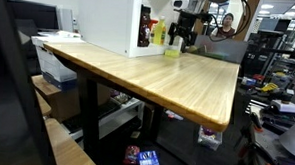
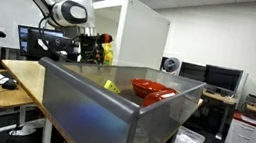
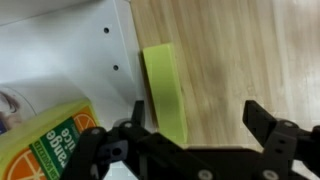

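A yellow bottle (image 1: 159,33) is standing inside the white cabinet (image 1: 105,21) on the wooden table (image 1: 158,78). In an exterior view a grey bin (image 2: 112,115) is holding a red bowl (image 2: 151,89), and dark monitors (image 2: 223,79) are sitting well behind it.

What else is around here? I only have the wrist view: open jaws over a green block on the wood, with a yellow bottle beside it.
Observer: In an exterior view, a grey bin with a red bowl in it stands close beside the arm.
Operator: Where is the gripper relative to the block?
Observer: It hangs above it with its fingers pointing down. I cannot tell whether they touch.
Operator: Is the bottle upright?
Observer: Yes, it stands upright inside a tall white cabinet at one end of the wooden table.
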Controlling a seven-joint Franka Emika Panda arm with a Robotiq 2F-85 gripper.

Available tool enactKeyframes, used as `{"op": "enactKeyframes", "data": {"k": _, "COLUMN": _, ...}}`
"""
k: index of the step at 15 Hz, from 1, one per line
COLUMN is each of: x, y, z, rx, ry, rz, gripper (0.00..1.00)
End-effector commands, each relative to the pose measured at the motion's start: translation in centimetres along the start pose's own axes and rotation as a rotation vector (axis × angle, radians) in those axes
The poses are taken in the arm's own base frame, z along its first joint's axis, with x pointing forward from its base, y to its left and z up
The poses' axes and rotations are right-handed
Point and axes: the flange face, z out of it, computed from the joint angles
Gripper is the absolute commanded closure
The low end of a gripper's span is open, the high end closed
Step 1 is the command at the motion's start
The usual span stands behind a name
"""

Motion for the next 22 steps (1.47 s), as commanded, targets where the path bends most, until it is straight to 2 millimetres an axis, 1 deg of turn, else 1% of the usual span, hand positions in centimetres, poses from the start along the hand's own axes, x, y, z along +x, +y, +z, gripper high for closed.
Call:
{"op": "enactKeyframes", "data": {"k": 1, "x": -0.1, "y": 0.0, "z": 0.2, "rx": 0.015, "ry": -0.002, "rz": -0.012, "gripper": 0.0}}
{"op": "enactKeyframes", "data": {"k": 10, "x": 0.0, "y": 0.9, "z": 2.2, "rx": 0.034, "ry": -0.023, "rz": -0.013, "gripper": 0.0}}
{"op": "enactKeyframes", "data": {"k": 16, "x": 0.1, "y": 1.1, "z": 2.9, "rx": 0.052, "ry": -0.034, "rz": -0.01, "gripper": 0.0}}
{"op": "enactKeyframes", "data": {"k": 17, "x": 0.1, "y": 1.0, "z": 2.9, "rx": 0.056, "ry": -0.037, "rz": -0.003, "gripper": 0.25}}
{"op": "enactKeyframes", "data": {"k": 18, "x": 0.1, "y": 0.9, "z": 2.9, "rx": 0.061, "ry": -0.039, "rz": 0.002, "gripper": 0.26}}
{"op": "enactKeyframes", "data": {"k": 19, "x": 0.1, "y": 0.8, "z": 2.9, "rx": 0.068, "ry": -0.042, "rz": 0.006, "gripper": 0.3}}
{"op": "enactKeyframes", "data": {"k": 22, "x": 0.0, "y": 0.6, "z": 2.7, "rx": 0.084, "ry": -0.053, "rz": 0.009, "gripper": 0.47}}
